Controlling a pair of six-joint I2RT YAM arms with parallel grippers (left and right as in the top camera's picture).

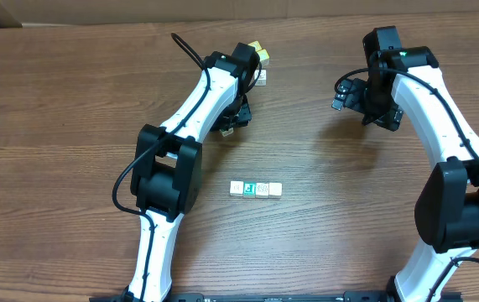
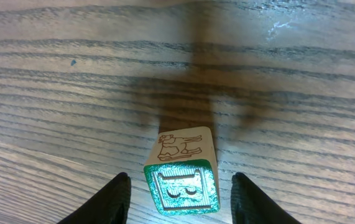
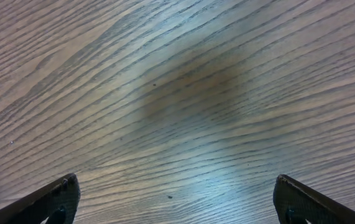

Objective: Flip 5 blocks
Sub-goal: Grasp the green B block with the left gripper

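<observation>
A small wooden block (image 2: 182, 186) lies on the table in the left wrist view, with a green embossed face towards the camera and a printed animal on its pale top. My left gripper (image 2: 180, 177) stands open around it, with a gap on each side between its black fingers (image 2: 116, 198) and the block. In the overhead view the left gripper (image 1: 233, 122) partly hides this block. Several blocks (image 1: 256, 190) lie in a row at the table's centre. My right gripper (image 3: 176, 180) is open over bare wood, also seen at the back right (image 1: 341, 95).
Three more small cubes (image 1: 261, 52) (image 1: 262, 77) sit beside the left arm's wrist at the back. The left arm's elbow (image 1: 168, 168) hangs over the table left of the row.
</observation>
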